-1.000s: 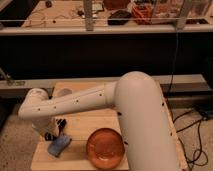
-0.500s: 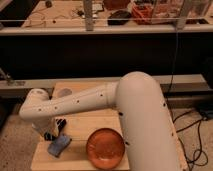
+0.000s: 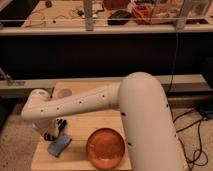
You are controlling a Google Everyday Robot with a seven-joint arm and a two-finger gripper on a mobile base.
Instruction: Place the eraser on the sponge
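Observation:
The sponge (image 3: pixel 59 145) is a small blue-grey pad lying on the wooden table (image 3: pixel 80 125) near its front left. My gripper (image 3: pixel 55 130) hangs at the end of the white arm (image 3: pixel 80 104), just above and slightly behind the sponge. No eraser shows as a separate thing; the dark gripper parts and the arm may hide it. A round copper-orange bowl (image 3: pixel 105 146) stands to the right of the sponge.
A small grey round disc (image 3: pixel 64 93) lies at the table's back left. The white arm crosses the table from the right. Behind the table runs a dark counter front under a cluttered shelf (image 3: pixel 115 15). Cables (image 3: pixel 197 135) lie on the floor at the right.

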